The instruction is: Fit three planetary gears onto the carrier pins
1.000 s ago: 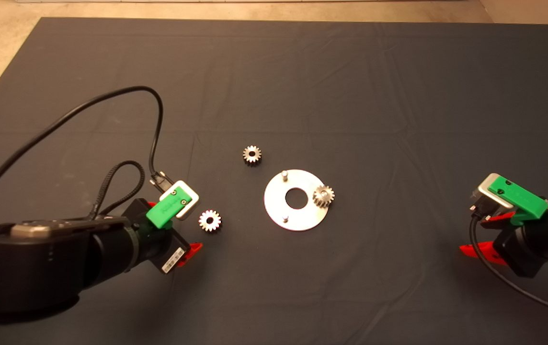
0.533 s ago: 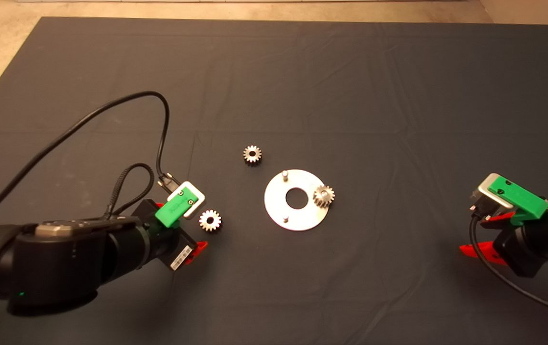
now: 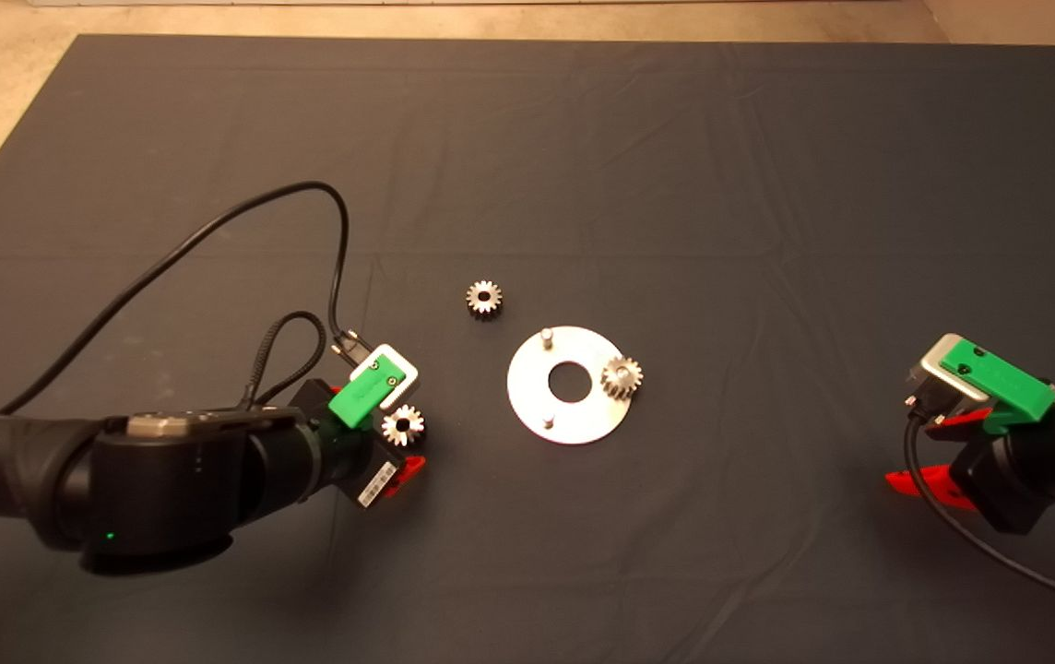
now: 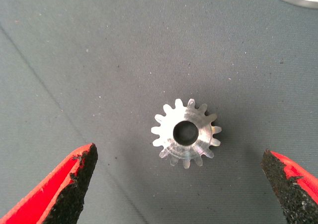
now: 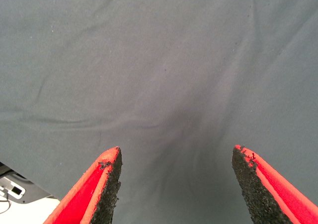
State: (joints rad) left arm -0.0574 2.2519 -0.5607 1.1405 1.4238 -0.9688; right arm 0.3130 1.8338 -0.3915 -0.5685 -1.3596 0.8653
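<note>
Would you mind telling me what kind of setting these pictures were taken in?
Probably a robotics lab or test bench rather than a factory line: a dark mat laid over a pale surface, two cabled camera-carrying arms, and only a few small parts laid out, namely loose gears and a pinned metal disc.

Both arms are black, thick and rounded; the left arm [image 3: 168, 480], at the frame's lower left, shows a small green light on its underside, a grey metal patch on top and a white barcode label near the wrist. Each wrist carries a green block with two screws on a silvery camera housing, fed by black cables that loop across the left half of the frame and trail off at the lower right. The fingers [image 4: 64, 184] are red with rough black pads.
</note>
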